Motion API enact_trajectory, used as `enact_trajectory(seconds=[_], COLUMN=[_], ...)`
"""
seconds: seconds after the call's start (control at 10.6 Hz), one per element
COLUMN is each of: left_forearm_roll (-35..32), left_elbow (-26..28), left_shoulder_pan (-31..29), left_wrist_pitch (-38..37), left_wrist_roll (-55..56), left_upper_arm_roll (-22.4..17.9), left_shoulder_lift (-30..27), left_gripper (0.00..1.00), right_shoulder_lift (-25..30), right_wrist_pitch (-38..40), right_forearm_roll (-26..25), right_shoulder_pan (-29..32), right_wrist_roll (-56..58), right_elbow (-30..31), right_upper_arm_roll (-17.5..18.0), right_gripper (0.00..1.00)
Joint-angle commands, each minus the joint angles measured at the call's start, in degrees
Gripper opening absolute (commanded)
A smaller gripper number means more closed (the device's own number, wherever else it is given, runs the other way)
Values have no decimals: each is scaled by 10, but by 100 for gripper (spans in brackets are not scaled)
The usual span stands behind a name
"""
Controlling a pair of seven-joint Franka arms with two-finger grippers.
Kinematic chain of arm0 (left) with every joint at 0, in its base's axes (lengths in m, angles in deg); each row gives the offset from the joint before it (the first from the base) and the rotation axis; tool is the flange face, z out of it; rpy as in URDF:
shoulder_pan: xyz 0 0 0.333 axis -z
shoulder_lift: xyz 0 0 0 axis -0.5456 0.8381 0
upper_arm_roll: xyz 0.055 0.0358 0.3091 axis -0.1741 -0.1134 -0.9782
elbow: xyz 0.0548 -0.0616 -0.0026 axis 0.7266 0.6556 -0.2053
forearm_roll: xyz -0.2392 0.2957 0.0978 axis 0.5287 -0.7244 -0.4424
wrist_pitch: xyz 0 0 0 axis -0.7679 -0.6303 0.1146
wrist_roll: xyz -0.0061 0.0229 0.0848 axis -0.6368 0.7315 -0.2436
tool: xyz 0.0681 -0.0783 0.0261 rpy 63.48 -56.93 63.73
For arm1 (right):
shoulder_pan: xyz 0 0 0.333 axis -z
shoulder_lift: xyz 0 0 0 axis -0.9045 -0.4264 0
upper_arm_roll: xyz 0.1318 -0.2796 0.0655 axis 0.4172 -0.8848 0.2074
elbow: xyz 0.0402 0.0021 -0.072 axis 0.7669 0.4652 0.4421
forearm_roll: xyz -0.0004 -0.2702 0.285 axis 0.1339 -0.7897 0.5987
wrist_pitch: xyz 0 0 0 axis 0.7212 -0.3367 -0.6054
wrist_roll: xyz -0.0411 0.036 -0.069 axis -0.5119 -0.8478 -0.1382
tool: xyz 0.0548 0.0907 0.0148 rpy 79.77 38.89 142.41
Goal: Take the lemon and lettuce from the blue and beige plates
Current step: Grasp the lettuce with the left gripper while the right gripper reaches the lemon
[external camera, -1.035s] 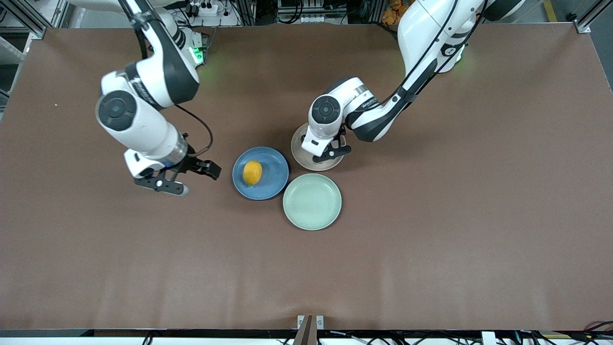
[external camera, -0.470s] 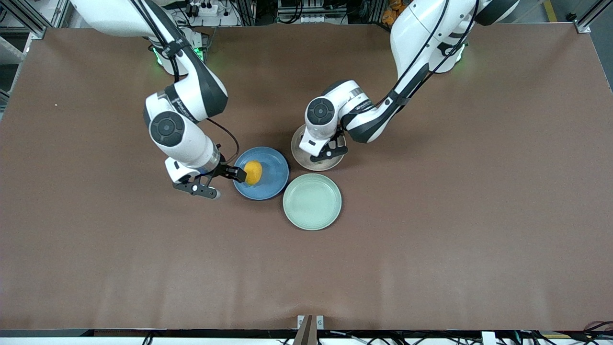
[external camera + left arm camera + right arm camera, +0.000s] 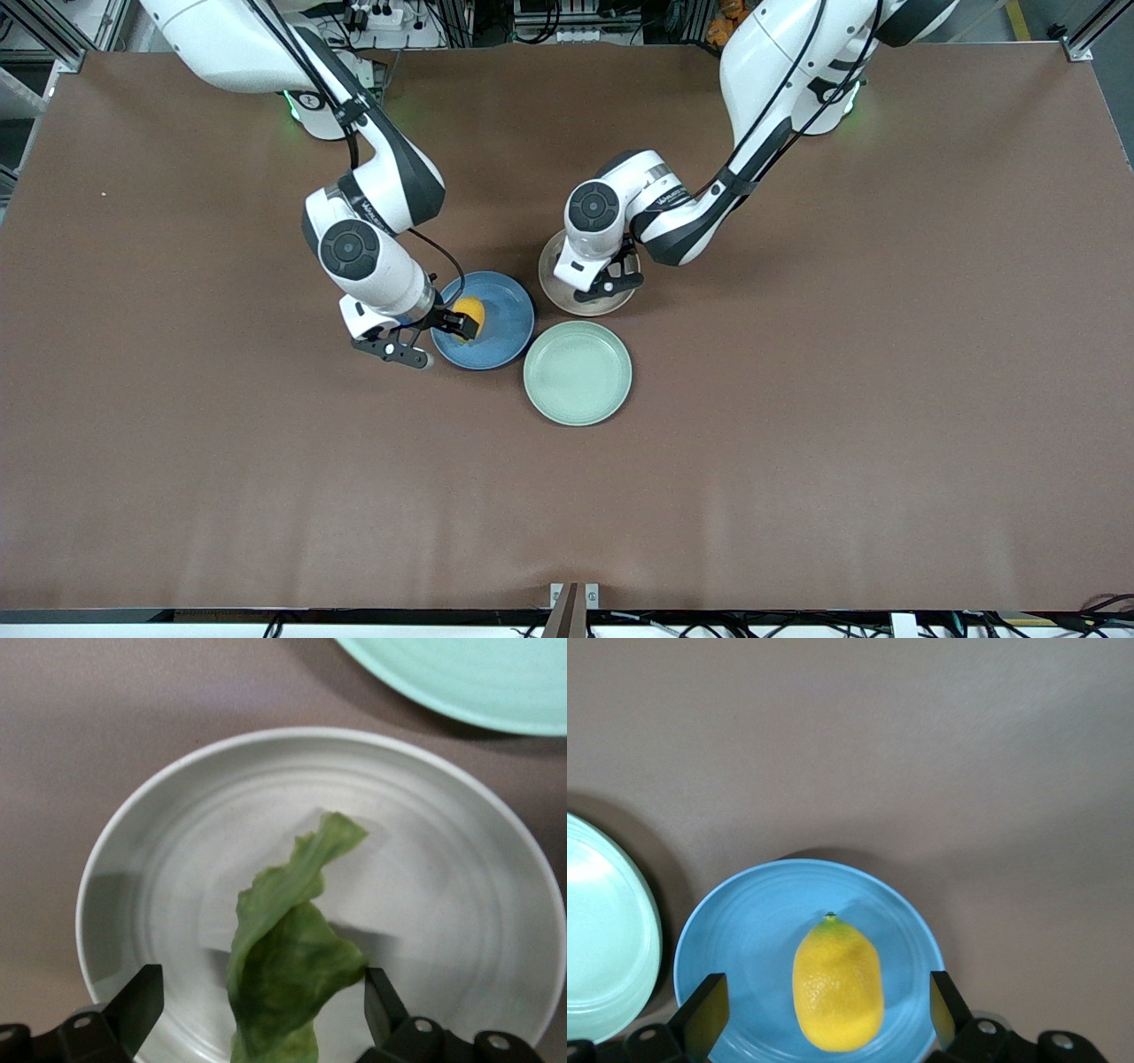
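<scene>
The lemon [image 3: 469,312] lies on the blue plate [image 3: 507,321]. My right gripper [image 3: 456,326] is still well above that plate, open, its fingers higher than the lemon [image 3: 837,992]; the blue plate [image 3: 744,930] shows under it. The right gripper [image 3: 819,1023] holds nothing. My left gripper [image 3: 607,282] is over the beige plate [image 3: 554,285] and hides the lettuce in the front view. In the left wrist view the lettuce [image 3: 292,966] lies crumpled on the beige plate [image 3: 443,904], between the open fingers of the left gripper [image 3: 257,1019].
An empty mint-green plate [image 3: 577,372] sits nearer to the front camera, touching the blue plate and close to the beige one. It shows at the edge of both wrist views [image 3: 469,673] [image 3: 602,930]. Brown table surface surrounds the plates.
My right arm has moved from beside the blue plate to over it, and its open gripper is now above the lemon. The left gripper has barely shifted over the beige plate.
</scene>
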Motion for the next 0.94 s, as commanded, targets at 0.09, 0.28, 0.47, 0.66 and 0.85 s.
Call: enact_trajectory(seconds=[0.09, 0.28, 0.47, 0.66, 0.85], left_forearm_roll=[-17, -14, -14, -14, -12], left_elbow=[-18, -18, -18, -18, -18], left_shoulder_pan=[33, 30, 29, 27, 25], left_wrist_pitch=[7, 7, 7, 4, 1], left_wrist_roll=[28, 28, 24, 25, 26], left_upper_arm_roll=[-29, -29, -29, -29, -28], left_shoulder_lift=[8, 7, 5, -3, -16], left_gripper=[79, 24, 4, 0, 0], right_shoulder_lift=[-23, -42, -49, -59, -66], right_wrist_pitch=[-30, -40, -50, -51, -57], right_forearm_roll=[-56, -90, -103, -126, -140], right_shoulder_pan=[-8, -13, -14, -18, -19], right_wrist_roll=[-73, -112, -126, -146, -158], right_elbow=[20, 20, 27, 27, 28], right_upper_arm_roll=[17, 22, 24, 24, 25], right_gripper=[100, 100, 100, 100, 100])
